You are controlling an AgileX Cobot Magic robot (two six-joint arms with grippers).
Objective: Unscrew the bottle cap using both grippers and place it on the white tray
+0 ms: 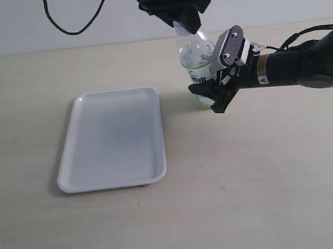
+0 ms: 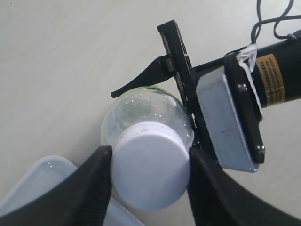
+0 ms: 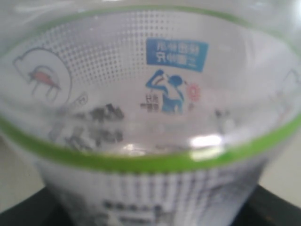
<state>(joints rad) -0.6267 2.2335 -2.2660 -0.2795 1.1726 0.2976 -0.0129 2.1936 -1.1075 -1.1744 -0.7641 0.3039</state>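
The clear bottle stands upright on the table, just right of the white tray. My all-black left gripper comes down from above and is shut on the white bottle cap. Both black fingers press its sides. The cap sits on the neck. From the right, my right gripper with grey metal plates is shut around the bottle's labelled body. In the right wrist view the bottle fills the picture, with a green band and blurred lettering.
A corner of the tray lies just beside the bottle's base. A black cable hangs against the back wall at upper left. The beige tabletop stretches in front of and right of the tray.
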